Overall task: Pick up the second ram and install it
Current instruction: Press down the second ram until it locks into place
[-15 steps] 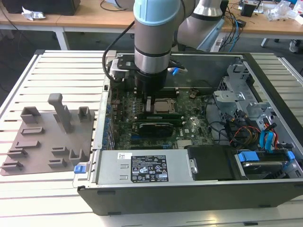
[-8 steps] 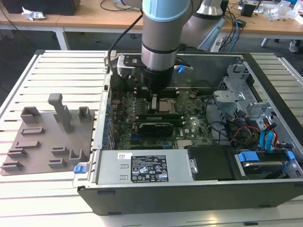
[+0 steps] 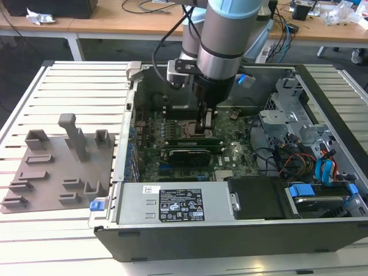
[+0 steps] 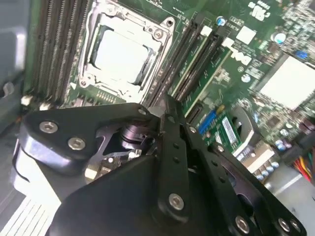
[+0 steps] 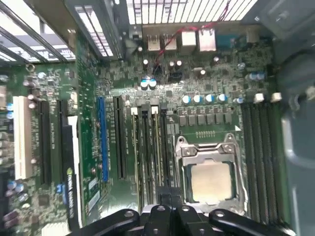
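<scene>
Black two-finger tool (image 3: 206, 127) down inside open grey PC case (image 3: 322, 233), over memory slots at socket's 6 o'clock; thin green RAM stick (image 3: 192, 141) sits there. Tool's shut, holding nothing. Risk: misaligned stick jams, bends slot.

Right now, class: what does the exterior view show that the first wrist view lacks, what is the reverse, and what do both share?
Exterior view alone: the grey plastic holder tray beside the open computer case, and the grey robot arm. First wrist view alone: the rear metal ports and white expansion slot. Both: the square metal processor socket on the green motherboard.
</scene>
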`<action>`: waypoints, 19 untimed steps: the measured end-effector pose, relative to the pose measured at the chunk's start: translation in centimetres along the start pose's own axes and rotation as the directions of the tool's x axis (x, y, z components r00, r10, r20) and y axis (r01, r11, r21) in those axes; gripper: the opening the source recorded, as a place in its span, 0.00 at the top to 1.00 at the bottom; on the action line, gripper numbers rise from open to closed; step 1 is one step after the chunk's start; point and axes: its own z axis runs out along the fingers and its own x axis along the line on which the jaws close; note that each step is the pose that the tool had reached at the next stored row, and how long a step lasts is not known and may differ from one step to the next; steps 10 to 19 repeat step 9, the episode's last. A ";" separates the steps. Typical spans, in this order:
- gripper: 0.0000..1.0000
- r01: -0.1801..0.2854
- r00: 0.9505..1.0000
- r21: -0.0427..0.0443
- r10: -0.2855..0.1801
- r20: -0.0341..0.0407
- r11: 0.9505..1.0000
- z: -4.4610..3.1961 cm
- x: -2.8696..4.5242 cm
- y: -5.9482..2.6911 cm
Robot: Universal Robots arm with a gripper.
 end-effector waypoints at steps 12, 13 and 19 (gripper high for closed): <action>0.90 0.000 1.000 0.000 0.000 0.000 1.000 -2.43 -0.11 0.16; 0.90 0.000 1.000 0.000 0.000 0.000 1.000 -2.43 -0.11 0.16; 0.90 0.000 1.000 0.000 0.000 0.000 1.000 -2.43 -0.11 0.16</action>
